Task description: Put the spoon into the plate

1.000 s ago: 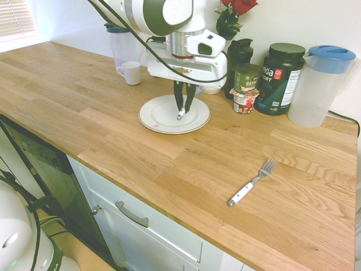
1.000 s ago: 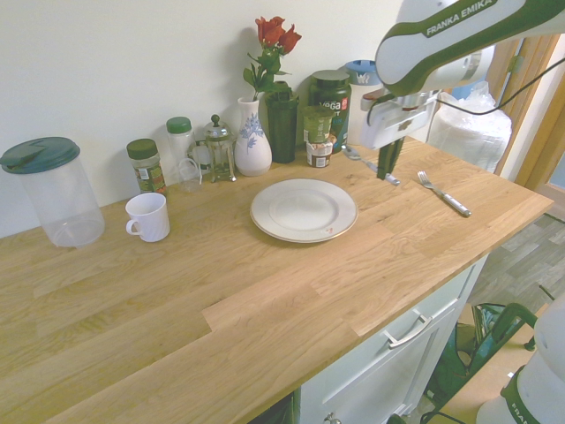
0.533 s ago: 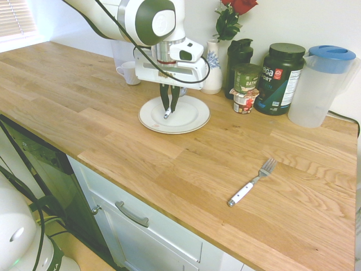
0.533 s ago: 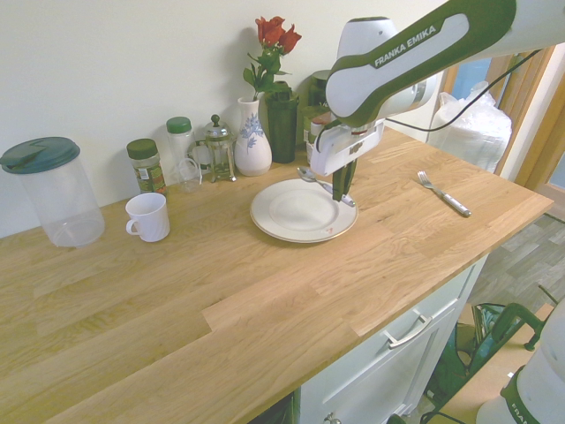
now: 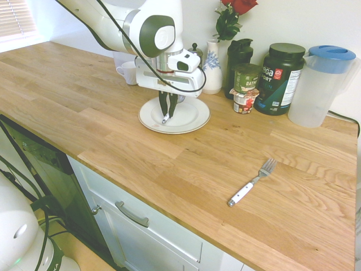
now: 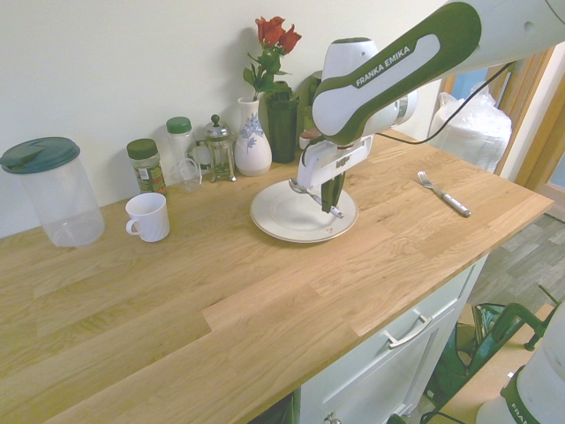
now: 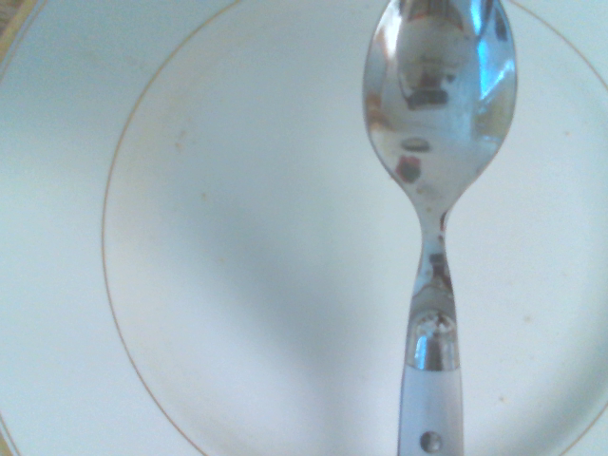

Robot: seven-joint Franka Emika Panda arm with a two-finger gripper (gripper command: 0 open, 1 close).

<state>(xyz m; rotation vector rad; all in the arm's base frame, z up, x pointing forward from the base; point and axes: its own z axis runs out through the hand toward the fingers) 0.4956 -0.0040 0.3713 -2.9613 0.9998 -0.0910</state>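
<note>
Bench (image 5: 169, 164) edge nearest the first exterior camera is bare oak, and further along it to the right we see a white-handled fork (image 5: 251, 182) lying well apart from the work. Beyond that sits the plate (image 5: 194, 119), and directly above its well hangs the tool (image 5: 166, 116), pointing straight down and clamped narrow on the spoon (image 6: 311, 196). We read the spoon as held by its white handle, with its long axis running nearly level across the plate: in the second exterior view the shiny bowl juts out to one side of the tool and the handle end to the other, both inside the rim. The wrist view confirms it, with the spoon bowl (image 7: 441, 104) over the white centre of the plate (image 7: 237, 285) and a soft shadow beneath, so we judge the spoon to hang just above the ceramic, not resting on it. The coming move turns on that small vertical gap; the spoon already lies within the plate's outline, so we expect only a short lowering and a release. Further back stand a white mug (image 5: 131, 72), a vase (image 5: 212, 70) of red roses, dark tubs and a blue-lidded pitcher (image 5: 322, 84) along the wall.
</note>
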